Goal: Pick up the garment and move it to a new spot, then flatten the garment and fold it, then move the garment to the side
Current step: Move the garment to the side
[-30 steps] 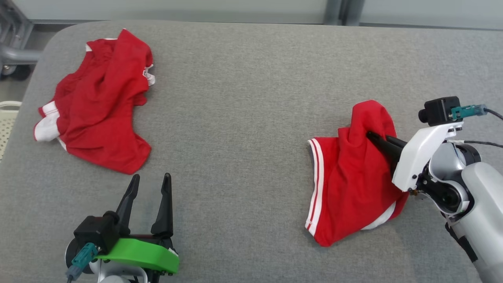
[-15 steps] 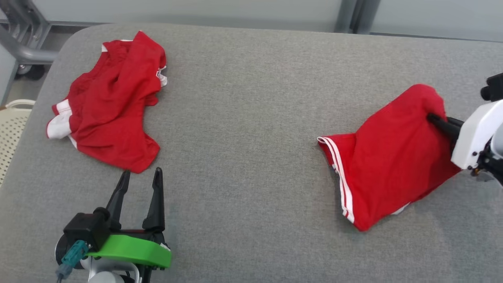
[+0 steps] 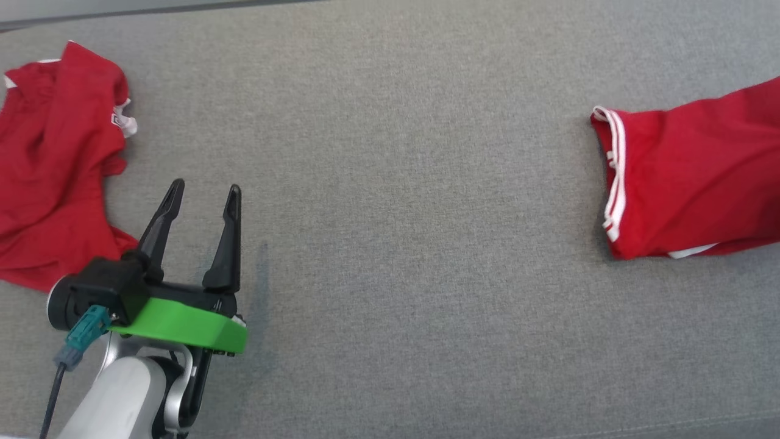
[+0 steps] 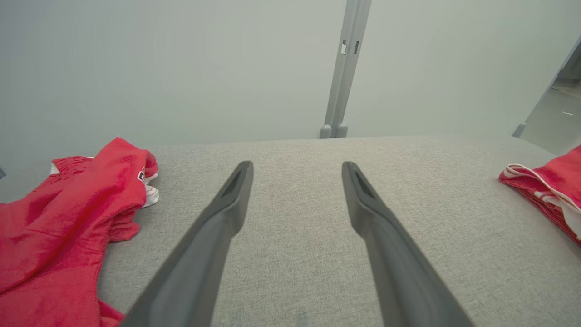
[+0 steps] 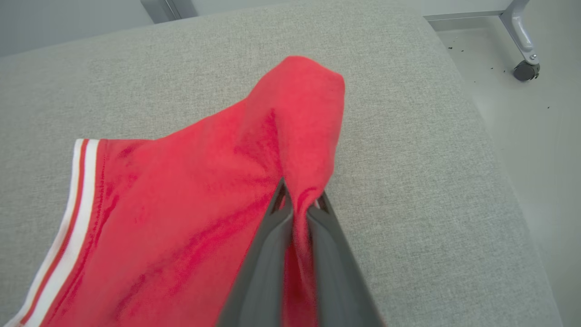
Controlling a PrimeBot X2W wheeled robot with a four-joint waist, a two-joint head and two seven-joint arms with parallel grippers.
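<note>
Fingers of right gripper (image 5: pixel 297 196) pinched tight on a raised fold of the red fabric garment with white-striped hem (image 3: pixel 688 177); garment lies by right edge of grey cloth-covered counter (image 3: pixel 396 183). Fingers of left gripper (image 3: pixel 205 188) spread wide, empty, near crumpled red garment (image 3: pixel 55 164) toward counter's left edge.

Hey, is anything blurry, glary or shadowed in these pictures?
Head view: soft even light, no glare, faint shadow beside the open left hand on the grey fabric tabletop. Left wrist view: finger bases soft near the lens. Right wrist view: the red white-striped garment is crisp, the right hand blurs low down.
</note>
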